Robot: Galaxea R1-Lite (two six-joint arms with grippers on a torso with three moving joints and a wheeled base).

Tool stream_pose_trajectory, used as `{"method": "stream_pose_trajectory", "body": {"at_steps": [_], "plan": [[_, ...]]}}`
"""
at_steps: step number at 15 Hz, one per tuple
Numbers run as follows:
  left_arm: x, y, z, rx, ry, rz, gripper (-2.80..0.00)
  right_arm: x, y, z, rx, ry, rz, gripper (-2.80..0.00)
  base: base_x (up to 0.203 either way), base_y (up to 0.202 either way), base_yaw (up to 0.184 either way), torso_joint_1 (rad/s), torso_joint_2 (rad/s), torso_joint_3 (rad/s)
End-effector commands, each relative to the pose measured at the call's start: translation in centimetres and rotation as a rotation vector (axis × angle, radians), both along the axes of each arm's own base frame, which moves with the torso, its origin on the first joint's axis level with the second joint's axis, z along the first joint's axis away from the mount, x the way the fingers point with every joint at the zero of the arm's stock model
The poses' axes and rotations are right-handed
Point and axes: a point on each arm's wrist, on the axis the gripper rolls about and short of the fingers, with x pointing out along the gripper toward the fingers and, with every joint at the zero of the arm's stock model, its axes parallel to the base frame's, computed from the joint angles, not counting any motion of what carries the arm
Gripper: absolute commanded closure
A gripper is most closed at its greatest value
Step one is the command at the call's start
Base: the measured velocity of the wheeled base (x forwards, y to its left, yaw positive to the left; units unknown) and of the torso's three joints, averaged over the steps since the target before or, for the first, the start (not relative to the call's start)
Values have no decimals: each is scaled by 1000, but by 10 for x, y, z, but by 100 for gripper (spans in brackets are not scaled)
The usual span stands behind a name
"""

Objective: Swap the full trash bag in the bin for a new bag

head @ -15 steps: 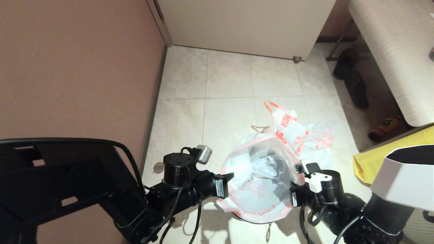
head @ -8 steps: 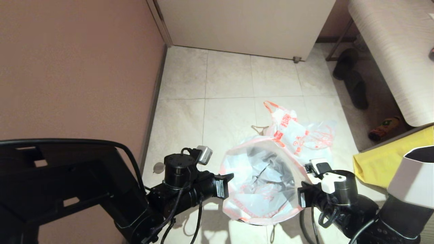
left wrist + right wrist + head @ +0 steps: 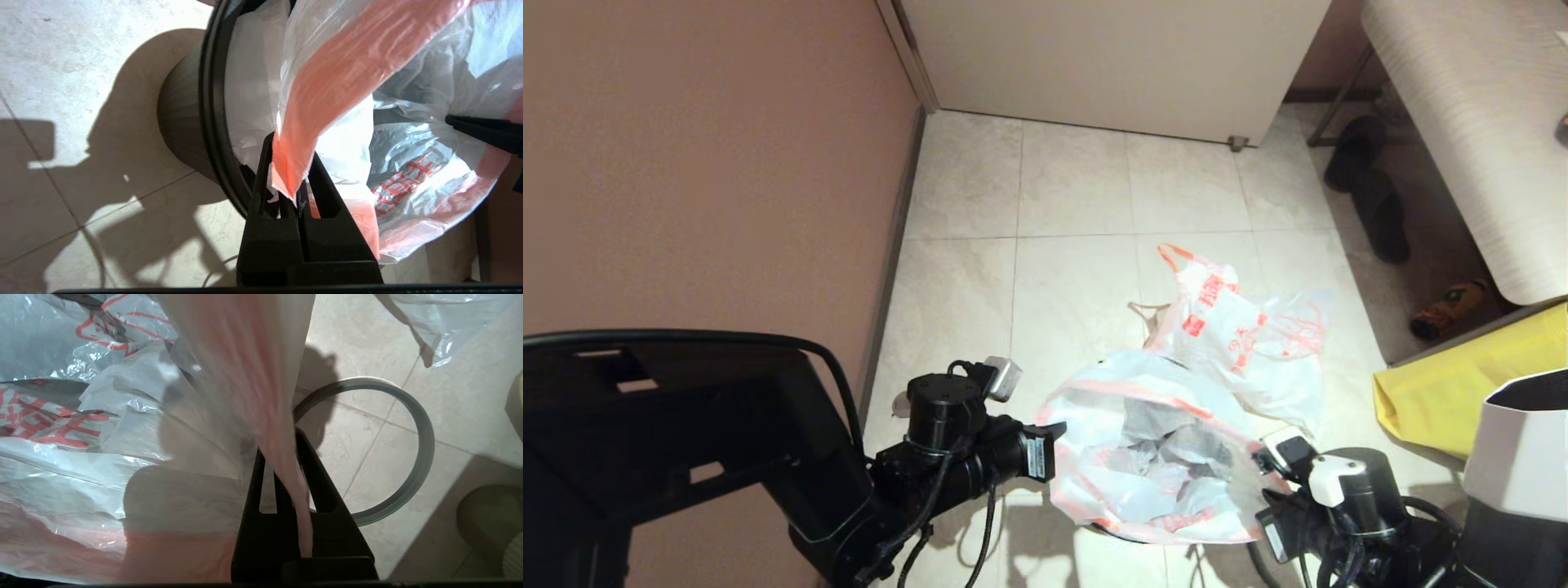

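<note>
The left gripper (image 3: 1058, 431) in the head view sits at about seven o'clock, its fingers pinched on the pale-orange hem of the new bag (image 3: 1152, 457), which hangs spread between both arms low in the middle. The right gripper (image 3: 1262, 478) at about five o'clock grips the opposite side of that hem. The bin (image 3: 1111, 532) is almost hidden under the bag; only a dark sliver of it shows at six o'clock. The full bag (image 3: 1241, 343) lies on the floor tiles (image 3: 1070, 180) just beyond the new bag, toward one o'clock, with an orange-red loop handle sticking up at its far end. A wall (image 3: 703, 163) fills nine o'clock, and dark shoes (image 3: 1372, 196) lie under a bench (image 3: 1462, 122) at two o'clock. In the left wrist view the left gripper (image 3: 291, 192) is pressed together on a folded corner of the hem, with the bin (image 3: 184, 118) at nine o'clock and the new bag (image 3: 408, 163) draped into its mouth. In the right wrist view the right gripper (image 3: 286, 465) is clamped on a stretched strip of the new bag (image 3: 102, 416), and the grey hoop (image 3: 416, 457) lies flat on the tiles at three o'clock.
</note>
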Motion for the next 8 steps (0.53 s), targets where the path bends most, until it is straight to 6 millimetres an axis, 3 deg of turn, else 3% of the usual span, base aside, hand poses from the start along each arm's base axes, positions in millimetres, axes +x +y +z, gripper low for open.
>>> {"method": "stream_pose_trajectory", "body": {"at_steps": [1, 5, 8], "plan": [[4, 4, -4, 7, 1, 12, 0, 0, 1, -13, -14, 38, 6, 0, 0, 0, 0, 0, 0, 0], [13, 24, -16, 131, -15, 25, 0, 11, 4, -53, -44, 105, -3, 0, 0, 0, 0, 0, 0, 0], [19, 32, -28, 204, 10, 15, 0, 28, 7, -60, -10, 37, -22, 0, 0, 0, 0, 0, 0, 0]]}}
